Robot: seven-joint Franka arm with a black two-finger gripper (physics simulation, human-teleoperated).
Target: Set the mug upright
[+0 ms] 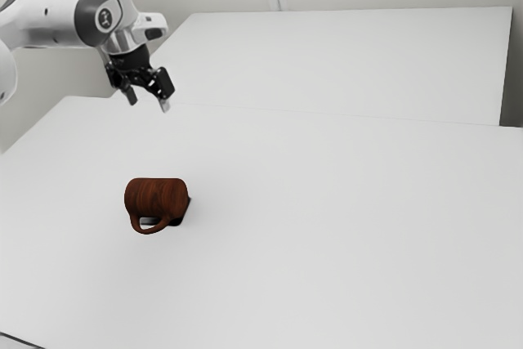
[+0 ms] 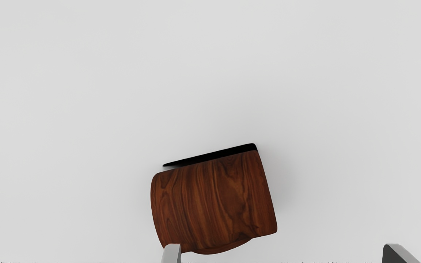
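The gripper [image 1: 149, 104] hangs in the air above the table, up and slightly toward the exterior view's left from the mug. A dark reddish-brown wood-grained mug [image 1: 155, 197] lies on its side on the white table, its handle facing the near edge of the exterior view. From the wrist view, the gripper [image 2: 281, 254] has its two fingers wide apart, nothing held between them. The body of the mug [image 2: 214, 201] is below the hand, partly overlapped by one fingertip, with its handle mostly hidden under the body.
The white table [image 1: 343, 226] extends around the mug. Behind it stands another broad white surface [image 1: 351, 63], with pale walls beyond. A flat black object sticks out from under one side of the mug.
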